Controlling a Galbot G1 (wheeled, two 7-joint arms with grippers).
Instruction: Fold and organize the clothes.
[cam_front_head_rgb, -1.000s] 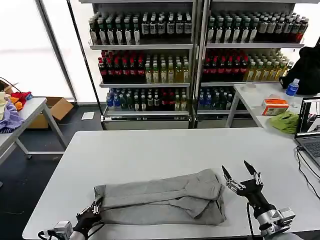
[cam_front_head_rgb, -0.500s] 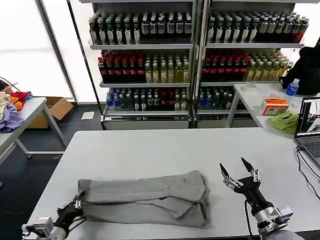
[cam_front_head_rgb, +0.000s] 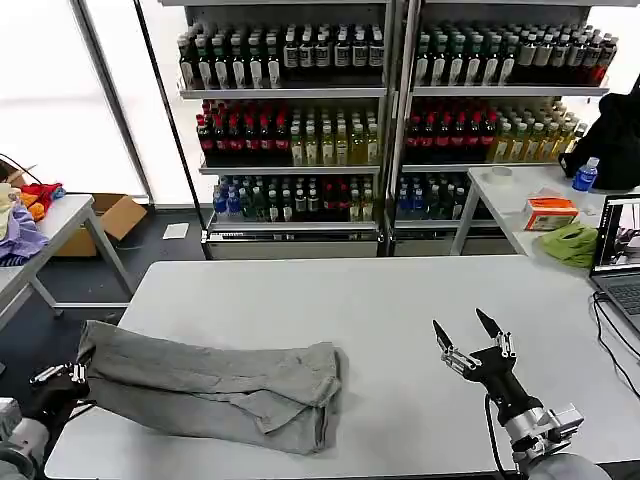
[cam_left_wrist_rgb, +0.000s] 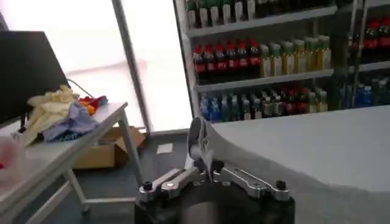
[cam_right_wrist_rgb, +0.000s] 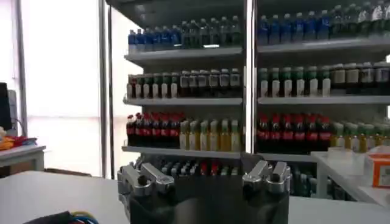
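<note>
A pair of light grey trousers, folded into a long band, lies across the front left of the white table. Its left end reaches the table's left edge. My left gripper is shut on that end, just off the table's corner. In the left wrist view a fold of the grey cloth stands up from between the closed left gripper. My right gripper hovers open over the bare front right of the table, well clear of the trousers. In its wrist view the right gripper has nothing between its fingers.
A laptop sits at the table's right edge. Behind it a side table carries a lime-green cloth, an orange box and a water bottle. Coloured garments lie on a table at left. Drink shelves stand behind.
My left gripper has pulled the grey trousers leftward across the table, from the front middle to the left edge. The right gripper has stayed nearly in place, open.
</note>
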